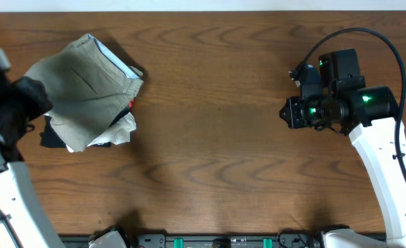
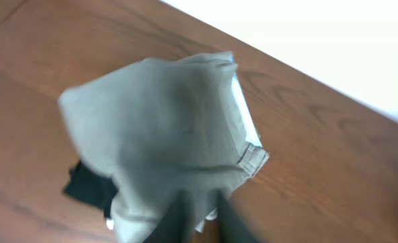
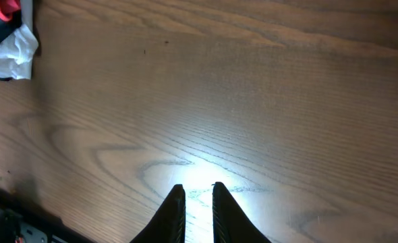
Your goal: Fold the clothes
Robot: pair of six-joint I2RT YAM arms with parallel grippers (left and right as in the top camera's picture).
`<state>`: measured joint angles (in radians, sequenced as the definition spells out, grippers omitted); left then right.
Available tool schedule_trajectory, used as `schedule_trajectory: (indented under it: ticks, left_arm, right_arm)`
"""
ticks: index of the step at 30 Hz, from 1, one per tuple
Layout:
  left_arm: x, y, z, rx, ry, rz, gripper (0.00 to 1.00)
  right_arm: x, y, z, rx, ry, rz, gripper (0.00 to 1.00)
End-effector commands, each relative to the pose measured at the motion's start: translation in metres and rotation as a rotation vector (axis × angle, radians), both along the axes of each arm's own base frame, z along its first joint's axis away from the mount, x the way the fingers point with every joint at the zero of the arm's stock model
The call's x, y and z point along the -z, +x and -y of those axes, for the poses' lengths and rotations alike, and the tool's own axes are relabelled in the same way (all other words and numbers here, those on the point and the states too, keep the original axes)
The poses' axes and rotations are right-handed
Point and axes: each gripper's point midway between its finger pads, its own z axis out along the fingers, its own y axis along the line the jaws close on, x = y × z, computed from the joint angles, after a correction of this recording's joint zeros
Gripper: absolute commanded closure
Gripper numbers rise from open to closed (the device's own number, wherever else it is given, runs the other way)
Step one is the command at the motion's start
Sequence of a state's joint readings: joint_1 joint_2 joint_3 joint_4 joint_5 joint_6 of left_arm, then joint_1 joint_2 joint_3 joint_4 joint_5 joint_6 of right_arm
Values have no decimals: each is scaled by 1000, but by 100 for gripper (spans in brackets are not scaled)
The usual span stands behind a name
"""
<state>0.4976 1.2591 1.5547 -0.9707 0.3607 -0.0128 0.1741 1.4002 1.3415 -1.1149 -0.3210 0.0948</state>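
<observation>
My left gripper (image 2: 202,214) sat at the left edge of the khaki shorts (image 1: 86,79). They hung from its jaws at the left end of the table (image 1: 217,158) over the pile of white and black garments (image 1: 122,129), I judge to stack the folded piece there. My right gripper (image 3: 198,202) hung well apart over bare wood, jaws drawn nearly together on nothing, probably just keeping clear. I counted one pair of shorts, one pile and two grippers.
</observation>
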Motion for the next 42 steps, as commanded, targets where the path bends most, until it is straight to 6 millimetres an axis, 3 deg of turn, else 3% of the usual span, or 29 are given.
schedule_trajectory:
  ticks: [1,3,5,7,10,16,18,20,25,28,31,34,38,42]
  left_arm:
    - [33,26,-2,121,69,-92,94]
    - [57,39,-12,123,82,-157,94]
    - [86,47,-35,48,96,-251,94]
    - [117,50,-61,-78,82,-341,94]
    - [166,55,-83,-134,32,-449,94]
    - [257,44,-105,-226,-116,-648,94]
    - [273,40,-107,-255,-151,-685,94]
    - [277,39,-106,-261,-164,-692,94]
    - [245,43,-98,-242,-154,-625,94]
    - [200,43,-88,-229,-123,-533,93]
    - [146,36,-71,-207,-83,-425,85]
    - [100,18,-51,-191,-43,-341,63]
    - [48,-18,-23,-174,2,-241,54]
    - [11,-63,14,-115,43,-162,51]
  right_arm:
    - [-2,0,-1,-1,0,7,87]
    - [-2,1,-1,-1,0,7,87]
    - [-2,0,-1,-1,0,7,87]
    - [-2,0,-1,-1,0,6,87]
    - [-2,0,-1,9,3,-1,87]
    - [-2,-1,-1,25,9,-13,88]
    - [-1,-2,-1,25,8,-16,88]
    - [-1,-3,0,25,7,-21,89]
    - [0,-6,0,25,4,-35,90]
    - [0,-6,0,25,4,-36,91]
    - [0,-7,0,24,6,-38,91]
    - [0,-7,-1,22,10,-38,91]
    - [-8,-11,-9,-21,57,-22,82]
    - [-29,-19,-17,-85,105,55,78]
